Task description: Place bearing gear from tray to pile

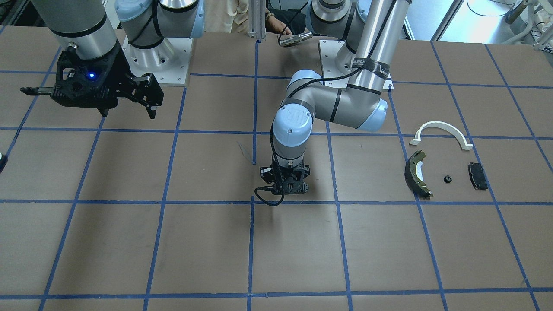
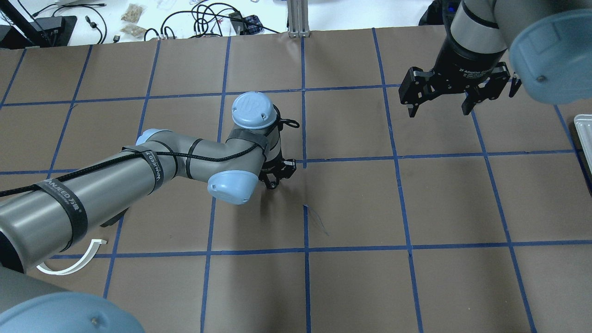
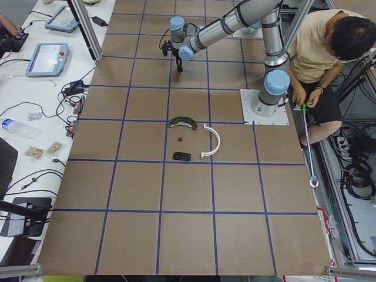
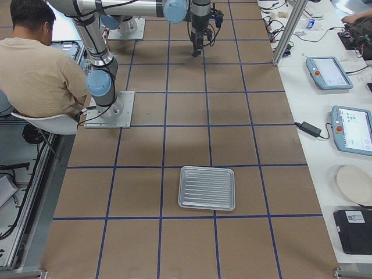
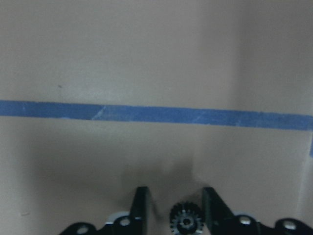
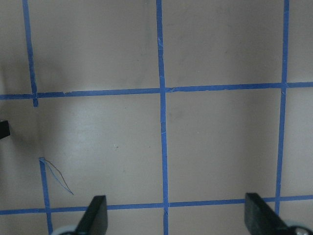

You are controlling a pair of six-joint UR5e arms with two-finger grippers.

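A small black toothed bearing gear point(image 5: 186, 221) lies on the brown table between the fingers of my left gripper point(image 5: 176, 210). It sits close to one finger with a gap to the other, so the jaws stand open around it. This gripper point(image 1: 285, 190) is low over the table's middle. The pile lies apart from it: a white half-ring arch point(image 1: 443, 131), a dark brake shoe point(image 1: 417, 172), a black pad point(image 1: 477, 176) and a small black round part point(image 1: 447, 179). My right gripper point(image 2: 438, 111) hangs open and empty above the table. The metal tray point(image 4: 207, 188) holds nothing.
Blue tape lines grid the brown table. A seated operator point(image 3: 320, 53) is beside the robot bases. Tablets and cables lie on the side benches beyond the table edge. The tray's corner shows at the overhead view's right edge point(image 2: 583, 138).
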